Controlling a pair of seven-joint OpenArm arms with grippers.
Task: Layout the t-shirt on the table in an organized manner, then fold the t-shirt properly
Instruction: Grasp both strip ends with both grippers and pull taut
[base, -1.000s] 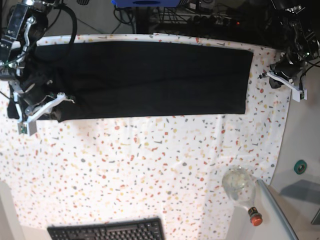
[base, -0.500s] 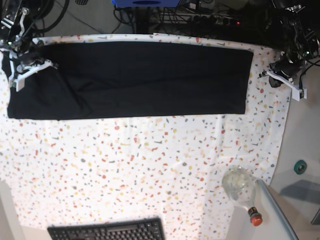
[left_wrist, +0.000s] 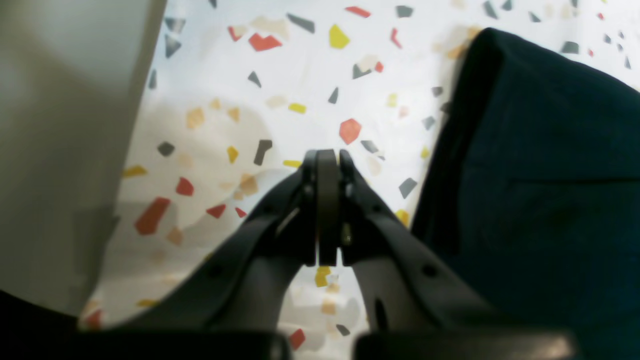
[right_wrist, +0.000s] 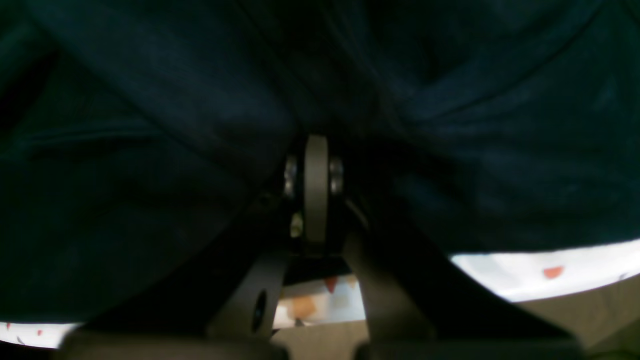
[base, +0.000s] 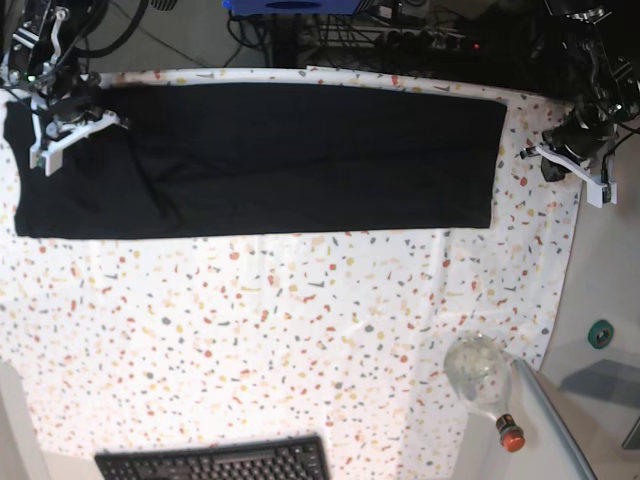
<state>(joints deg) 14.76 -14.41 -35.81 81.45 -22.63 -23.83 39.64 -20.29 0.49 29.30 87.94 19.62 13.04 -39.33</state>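
The black t-shirt (base: 300, 155) lies as a long flat rectangle across the far part of the speckled table (base: 300, 320). My right gripper (base: 72, 135) hangs over the shirt's far left end. In the right wrist view the right gripper (right_wrist: 316, 140) is shut, pads pressed together with no cloth seen between them, close above creased black t-shirt fabric (right_wrist: 450, 125). My left gripper (base: 568, 165) is off the shirt's right end. In the left wrist view the left gripper (left_wrist: 322, 155) is shut and empty over the table cloth (left_wrist: 300, 75), with the t-shirt edge (left_wrist: 550, 175) beside it.
A black keyboard (base: 215, 462) sits at the table's near edge. A clear bottle with an orange cap (base: 480, 380) lies near the front right corner. The table's right edge runs just beyond the left gripper. Cables and dark equipment stand behind the far edge.
My right arm has swung from the shirt's near left corner up to its far left end. The left arm has hardly moved.
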